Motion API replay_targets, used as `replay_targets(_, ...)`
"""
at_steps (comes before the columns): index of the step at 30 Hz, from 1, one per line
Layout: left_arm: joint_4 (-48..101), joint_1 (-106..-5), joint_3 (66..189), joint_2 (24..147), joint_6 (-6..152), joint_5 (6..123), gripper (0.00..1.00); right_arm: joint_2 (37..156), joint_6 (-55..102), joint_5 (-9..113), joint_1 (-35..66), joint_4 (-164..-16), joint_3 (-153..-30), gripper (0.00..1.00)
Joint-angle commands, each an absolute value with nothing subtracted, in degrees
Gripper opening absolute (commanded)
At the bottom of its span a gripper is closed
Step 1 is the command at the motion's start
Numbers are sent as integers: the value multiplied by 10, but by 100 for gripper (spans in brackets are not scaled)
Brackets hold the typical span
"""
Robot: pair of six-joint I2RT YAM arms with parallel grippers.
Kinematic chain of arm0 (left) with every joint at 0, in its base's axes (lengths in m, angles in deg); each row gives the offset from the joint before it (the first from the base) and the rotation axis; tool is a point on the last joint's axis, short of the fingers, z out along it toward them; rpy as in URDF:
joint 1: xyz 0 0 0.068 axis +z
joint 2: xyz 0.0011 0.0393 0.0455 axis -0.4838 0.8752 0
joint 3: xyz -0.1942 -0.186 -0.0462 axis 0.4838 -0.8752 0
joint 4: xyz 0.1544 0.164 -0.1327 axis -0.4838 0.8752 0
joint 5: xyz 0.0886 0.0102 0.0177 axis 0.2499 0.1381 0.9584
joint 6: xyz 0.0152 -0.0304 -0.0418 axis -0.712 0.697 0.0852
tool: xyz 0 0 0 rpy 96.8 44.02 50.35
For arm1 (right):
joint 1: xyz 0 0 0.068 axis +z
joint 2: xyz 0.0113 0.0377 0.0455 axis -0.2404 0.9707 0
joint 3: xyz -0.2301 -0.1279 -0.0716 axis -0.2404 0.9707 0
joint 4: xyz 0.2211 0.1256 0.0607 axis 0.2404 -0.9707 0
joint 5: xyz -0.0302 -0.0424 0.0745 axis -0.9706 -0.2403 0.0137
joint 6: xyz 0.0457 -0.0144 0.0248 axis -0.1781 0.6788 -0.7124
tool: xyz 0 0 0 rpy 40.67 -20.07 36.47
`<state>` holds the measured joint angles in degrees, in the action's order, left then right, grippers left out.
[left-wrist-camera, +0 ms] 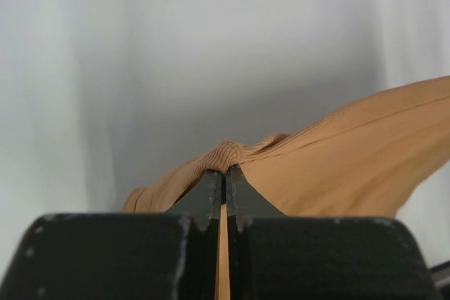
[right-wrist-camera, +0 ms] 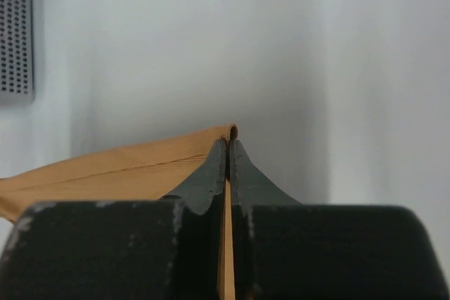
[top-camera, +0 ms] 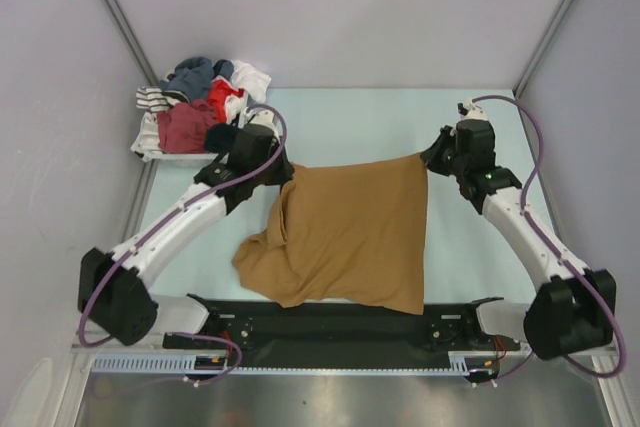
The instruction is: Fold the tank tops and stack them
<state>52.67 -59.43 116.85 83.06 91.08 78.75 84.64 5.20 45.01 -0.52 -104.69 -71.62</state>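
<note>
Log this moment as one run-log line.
left gripper: shut on tan tank top, far-left corner | right gripper: shut on its far-right corner | far edge stretched between them | clothes pile: far left

No text, label, brand mark, number or sign can be read in any of the three views.
</note>
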Motion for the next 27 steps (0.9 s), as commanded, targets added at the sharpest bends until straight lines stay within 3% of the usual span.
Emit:
replay_targets(1,454,-578,1238,912,901,793,0,914,31,464,-37,-937,-759,0)
replay_targets(6,435,-556,1315,1045,891,796,0,1049,17,497,-74,-896,-832,0)
replay_targets(11,492,-529,1481,1199,864,784,1,1188,16,528,-98,-869,-952,0)
replay_targets(12,507,-527,1513,1224,859,782,6,1210,14,533,-101,-869,-976,13)
replay_targets(14,567,-524,1608,1282,847,786,42,1274,2,552,-107,-880,-1035,43)
replay_targets(15,583,-524,1645,1290,841,805,62,1290,-5,561,-114,-888,-1048,53)
replay_targets(17,580,-525,1634,1267,836,828,70,1289,-13,573,-119,-880,-1035,56)
replay_targets(18,569,-525,1616,1251,835,838,79,1279,-13,567,-119,-875,-1022,63)
replay_targets(19,563,-525,1581,1233,832,855,98,1267,-13,567,-120,-860,-1005,64)
replay_targets(23,574,-531,1525,1157,823,874,100,1187,-17,581,-119,-856,-928,64)
replay_targets(27,583,-560,1448,1112,807,899,95,1084,-18,583,-106,-852,-788,63)
